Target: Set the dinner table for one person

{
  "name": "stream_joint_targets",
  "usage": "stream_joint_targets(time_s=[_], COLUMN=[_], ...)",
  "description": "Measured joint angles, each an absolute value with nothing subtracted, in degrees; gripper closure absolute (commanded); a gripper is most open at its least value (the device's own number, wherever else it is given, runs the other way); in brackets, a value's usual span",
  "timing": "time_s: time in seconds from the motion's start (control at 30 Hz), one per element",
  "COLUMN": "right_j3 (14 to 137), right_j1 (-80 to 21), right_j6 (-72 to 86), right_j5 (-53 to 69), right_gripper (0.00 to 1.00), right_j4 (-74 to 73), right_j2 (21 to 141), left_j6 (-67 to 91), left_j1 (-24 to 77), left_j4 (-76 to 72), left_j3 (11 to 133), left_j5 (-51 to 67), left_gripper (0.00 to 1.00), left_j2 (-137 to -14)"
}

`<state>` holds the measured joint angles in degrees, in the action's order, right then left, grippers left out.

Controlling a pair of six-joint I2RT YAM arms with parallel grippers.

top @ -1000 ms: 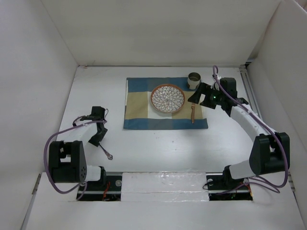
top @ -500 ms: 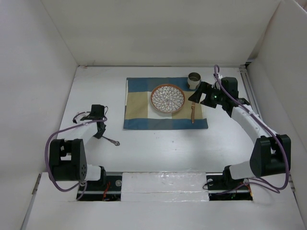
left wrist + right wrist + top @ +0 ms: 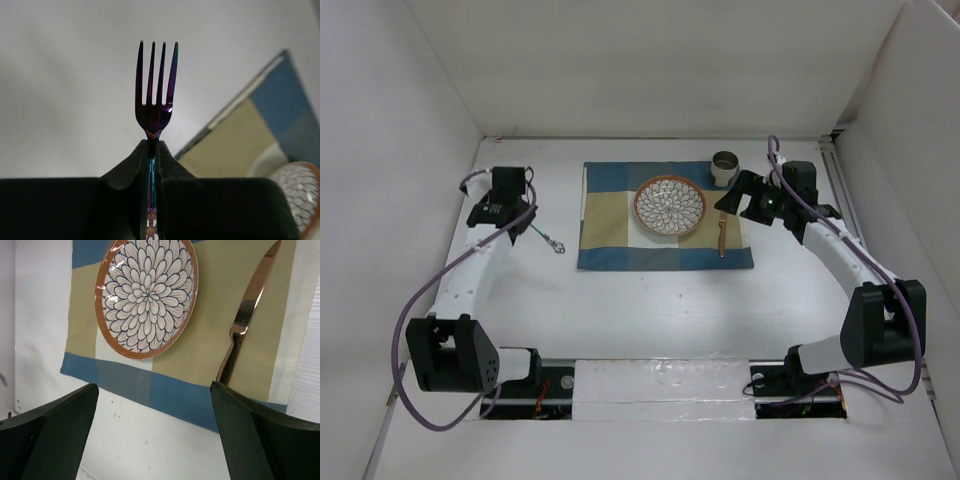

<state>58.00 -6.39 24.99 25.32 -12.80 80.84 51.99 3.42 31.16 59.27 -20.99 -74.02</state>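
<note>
My left gripper (image 3: 527, 226) is shut on the handle of an iridescent purple fork (image 3: 552, 243) above the dinner table (image 3: 650, 310), just left of the checked mat (image 3: 610, 250). In the left wrist view the fork (image 3: 156, 85) sticks straight out of the closed left gripper (image 3: 152, 146), tines forward, with the mat (image 3: 250, 135) to the right. A flower-patterned plate (image 3: 670, 205) sits mid-mat, and a copper knife (image 3: 722, 236) lies to its right. My right gripper (image 3: 726, 204) hovers open over the mat's right side. The right wrist view shows the plate (image 3: 147, 295) and knife (image 3: 246, 315) beyond the empty right gripper (image 3: 154, 389).
A metal cup (image 3: 725, 165) stands at the mat's far right corner, close behind the right gripper. White panels (image 3: 410, 150) wall the table on three sides. Both arm bases (image 3: 660, 385) sit at the near edge.
The left gripper shut on the fork near its base, lifted it and swung far forward to the mat's left edge. The right arm has hardly moved.
</note>
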Motion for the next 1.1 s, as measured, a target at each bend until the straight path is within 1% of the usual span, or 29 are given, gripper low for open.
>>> stream_joint_targets(time_s=[0.1, 0.2, 0.37, 0.5, 0.63, 1.1], right_j3=[58.0, 58.0, 58.0, 58.0, 58.0, 58.02], right_j1=[-5.93, -5.3, -4.86, -4.86, -4.91, -5.1], right_j6=[25.04, 25.1, 25.28, 25.06, 24.84, 24.4], right_j5=[25.04, 25.06, 25.04, 25.02, 24.82, 21.91], right_gripper=[0.0, 0.0, 0.0, 0.0, 0.0, 0.0], right_j4=[-12.8, -12.82, -13.32, -14.7, -15.55, -17.85], right_j2=[80.84, 80.84, 80.53, 79.0, 77.54, 77.17], left_j6=[45.84, 40.51, 32.27, 27.11, 24.71, 25.93], left_j1=[3.36, 4.89, 13.91, 20.51, 23.42, 21.76], left_j4=[29.3, 27.9, 28.71, 31.22, 32.95, 33.82], left_j3=[67.18, 74.74, 89.71, 98.72, 100.66, 101.23], left_j5=[-16.16, -11.25, -8.82, -6.85, -4.91, -3.46], left_gripper=[1.0, 1.0, 1.0, 1.0, 1.0, 1.0], left_j2=[-75.05, -81.58, -101.25, -114.96, -120.95, -121.97])
